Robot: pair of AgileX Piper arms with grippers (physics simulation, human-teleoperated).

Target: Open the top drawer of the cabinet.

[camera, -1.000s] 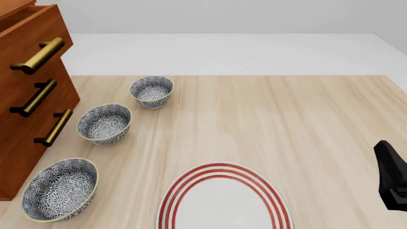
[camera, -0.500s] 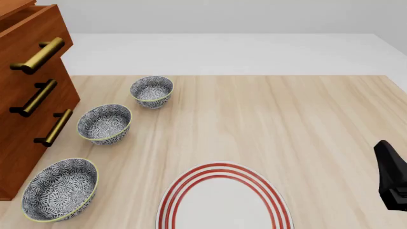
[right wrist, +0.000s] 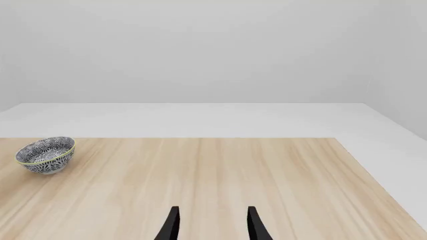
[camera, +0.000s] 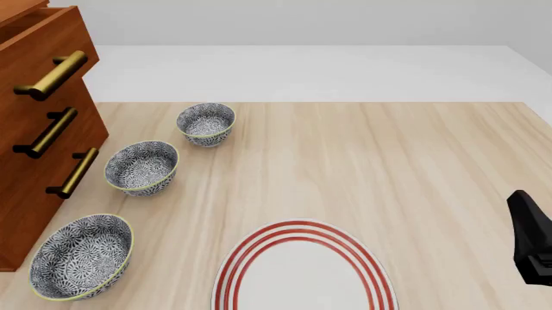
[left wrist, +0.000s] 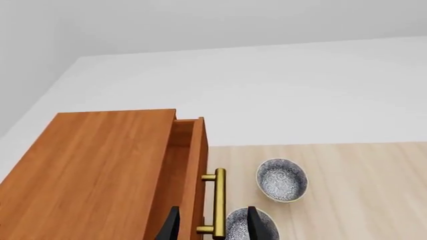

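The cabinet (camera: 22, 219) stands at the table's left edge, reddish-brown with three brass bar handles. The top drawer (camera: 43, 42) sticks out a little past the two lower ones, with its handle (camera: 52, 74) on the front. In the left wrist view I look down on the cabinet top (left wrist: 100, 170); the top drawer (left wrist: 198, 165) is open by a narrow gap. My left gripper (left wrist: 212, 227) is open, its fingertips on either side of the brass handle (left wrist: 219, 202); I cannot tell whether they touch it. My right gripper (right wrist: 212, 227) is open and empty over bare table.
Three patterned bowls (camera: 206, 123) (camera: 141, 166) (camera: 82, 255) stand in a row in front of the cabinet. A red-ringed white plate (camera: 304, 271) lies at the near edge. The right arm (camera: 533, 239) is at the near right. The left arm does not show in the front view.
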